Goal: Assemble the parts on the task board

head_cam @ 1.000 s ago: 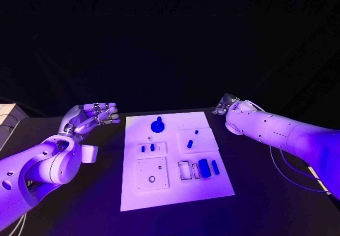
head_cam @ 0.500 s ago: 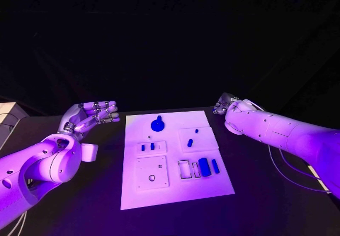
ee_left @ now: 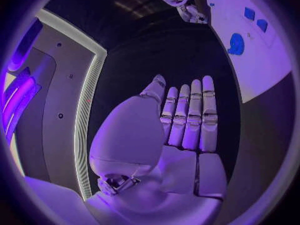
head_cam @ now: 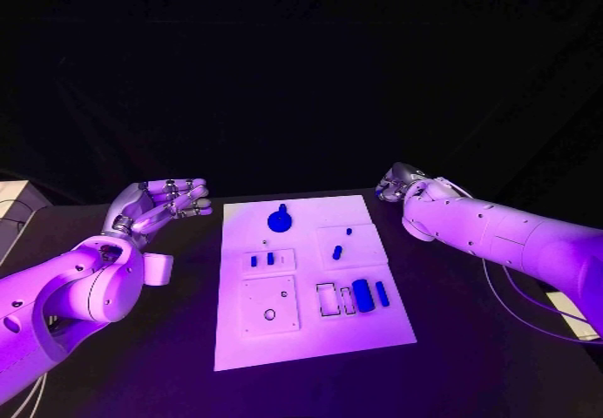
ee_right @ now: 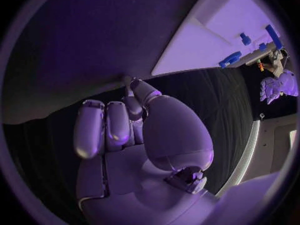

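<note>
The white task board [head_cam: 308, 326] lies in the middle of the black table. On it are a round blue part with a tab [head_cam: 279, 221], four small blue parts [head_cam: 261, 260], one thick blue part [head_cam: 337, 253] and one long thin blue part [head_cam: 369, 296]. My left hand [head_cam: 161, 207] hovers left of the board's far end, its fingers [ee_left: 187, 120] stretched out side by side and holding nothing. My right hand [head_cam: 400, 184] is low by the board's far right corner, its fingers [ee_right: 103, 127] curled in on nothing. The board [ee_left: 265, 55] and the round part [ee_left: 237, 43] also appear in the left wrist view.
A pale box [head_cam: 13, 205] stands at the table's left edge. A thin cable [head_cam: 515, 305] runs under my right arm on the right side. Bare black table lies between each hand and the board.
My right arm has drifted very slightly. The left hand and the parts on the board have stayed where they were.
</note>
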Tool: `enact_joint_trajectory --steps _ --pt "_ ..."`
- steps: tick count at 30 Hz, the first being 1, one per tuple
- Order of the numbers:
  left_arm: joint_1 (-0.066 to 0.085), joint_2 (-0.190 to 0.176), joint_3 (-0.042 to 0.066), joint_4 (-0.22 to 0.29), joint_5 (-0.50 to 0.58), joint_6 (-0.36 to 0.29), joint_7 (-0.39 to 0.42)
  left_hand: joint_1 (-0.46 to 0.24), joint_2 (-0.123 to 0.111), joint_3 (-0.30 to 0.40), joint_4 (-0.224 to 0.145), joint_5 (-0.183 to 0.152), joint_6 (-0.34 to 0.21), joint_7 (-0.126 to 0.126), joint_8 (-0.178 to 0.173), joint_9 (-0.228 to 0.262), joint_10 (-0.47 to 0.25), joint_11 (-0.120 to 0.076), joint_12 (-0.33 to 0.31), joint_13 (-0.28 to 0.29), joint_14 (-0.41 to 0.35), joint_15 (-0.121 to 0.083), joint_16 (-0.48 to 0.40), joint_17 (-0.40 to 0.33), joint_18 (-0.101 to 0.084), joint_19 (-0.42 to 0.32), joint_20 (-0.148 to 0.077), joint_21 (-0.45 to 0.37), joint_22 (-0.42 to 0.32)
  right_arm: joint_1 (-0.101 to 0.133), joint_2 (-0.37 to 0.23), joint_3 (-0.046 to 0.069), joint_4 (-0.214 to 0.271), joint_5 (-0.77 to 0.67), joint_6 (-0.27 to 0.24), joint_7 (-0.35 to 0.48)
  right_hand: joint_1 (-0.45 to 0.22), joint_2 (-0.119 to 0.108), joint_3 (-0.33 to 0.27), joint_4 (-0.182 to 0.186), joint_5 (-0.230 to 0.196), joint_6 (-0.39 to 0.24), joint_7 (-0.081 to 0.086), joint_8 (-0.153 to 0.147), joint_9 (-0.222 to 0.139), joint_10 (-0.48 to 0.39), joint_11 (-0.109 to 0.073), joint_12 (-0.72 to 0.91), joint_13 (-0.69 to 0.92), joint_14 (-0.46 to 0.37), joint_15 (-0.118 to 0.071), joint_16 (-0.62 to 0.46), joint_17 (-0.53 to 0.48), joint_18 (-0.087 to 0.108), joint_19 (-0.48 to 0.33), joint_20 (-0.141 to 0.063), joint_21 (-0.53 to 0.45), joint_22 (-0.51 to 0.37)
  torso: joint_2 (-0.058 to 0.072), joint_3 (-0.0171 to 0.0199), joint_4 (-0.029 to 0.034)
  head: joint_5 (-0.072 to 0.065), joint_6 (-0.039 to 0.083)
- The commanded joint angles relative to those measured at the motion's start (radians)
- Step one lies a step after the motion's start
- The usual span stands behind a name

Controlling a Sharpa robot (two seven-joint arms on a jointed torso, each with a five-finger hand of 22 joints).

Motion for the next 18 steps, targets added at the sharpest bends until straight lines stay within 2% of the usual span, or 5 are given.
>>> enact_joint_trajectory --steps 1,7,11,13,18 --pt "0.000 -0.002 0.001 0.003 -0.007 0.005 0.003 0.004 0.010 0.003 -0.005 -0.001 0.006 -0.001 -0.001 0.000 0.003 0.002 -0.001 0.001 -0.004 -0.001 0.006 0.000 -0.020 0.004 -0.002 0.006 -0.002 0.011 -0.024 0.000 0.044 -0.030 -0.062 0.060 -0.001 0.007 -0.003 -0.002 -0.007 0.019 0.008 0.008 0.037 0.006 0.001 0.003 0.001 0.004 -0.004 -0.005 0.003 -0.013 0.075 -0.001 0.007 0.185 -0.002 -0.0016 -0.0009 0.004 0.001" --pt "0.000 -0.007 0.001 0.007 -0.007 0.004 0.001 0.005 0.011 0.003 -0.005 -0.001 0.005 0.000 -0.001 0.000 0.001 0.002 -0.001 0.001 -0.005 -0.001 0.005 0.000 -0.020 0.003 -0.002 0.007 -0.004 0.039 -0.087 0.001 0.185 -0.103 -0.044 0.068 0.007 0.006 -0.016 0.004 -0.016 0.022 0.007 0.008 0.037 0.009 0.000 -0.004 0.001 0.005 -0.005 -0.005 0.012 -0.014 0.074 -0.002 0.012 0.186 -0.003 -0.0027 -0.0059 0.012 0.000" --pt "0.000 -0.007 0.001 0.009 -0.007 0.005 -0.002 0.005 0.011 0.004 -0.006 -0.001 0.004 0.000 -0.001 0.000 0.000 0.003 -0.002 0.001 -0.006 -0.001 0.005 -0.001 -0.021 0.003 -0.002 0.007 -0.005 0.051 -0.123 0.001 0.306 -0.173 0.004 0.056 0.007 0.003 -0.020 0.008 -0.019 0.025 0.004 0.009 0.036 0.010 0.000 -0.007 0.001 0.005 -0.005 -0.005 0.015 -0.015 0.074 -0.002 0.016 0.187 -0.006 -0.0047 -0.0105 0.023 -0.002" --pt "0.000 -0.006 0.001 0.009 -0.007 0.006 -0.003 0.004 0.011 0.003 -0.006 -0.001 0.004 0.000 -0.001 0.000 -0.001 0.003 -0.001 0.001 -0.006 0.000 0.004 -0.001 -0.021 0.002 -0.001 0.006 -0.006 0.054 -0.127 0.000 0.359 -0.214 0.035 0.046 0.010 0.002 -0.024 0.014 -0.021 0.026 0.004 0.009 0.035 0.011 -0.001 -0.009 0.001 0.004 -0.006 -0.006 0.017 -0.016 0.074 -0.003 0.017 0.187 -0.008 -0.0043 -0.0123 0.028 -0.002" --pt "-0.001 -0.002 0.001 0.012 -0.008 0.009 -0.006 0.004 0.011 0.004 -0.005 -0.001 0.004 0.000 -0.001 0.000 -0.002 0.004 -0.001 0.001 -0.007 0.000 0.004 -0.001 -0.021 0.002 -0.001 0.007 -0.007 0.052 -0.116 -0.006 0.455 -0.303 0.102 0.018 0.015 -0.002 -0.028 0.022 -0.021 0.027 0.002 0.009 0.032 0.011 -0.001 -0.014 0.001 0.006 -0.007 -0.008 0.021 -0.018 0.074 -0.006 0.019 0.187 -0.012 -0.0047 -0.0128 0.048 -0.005"
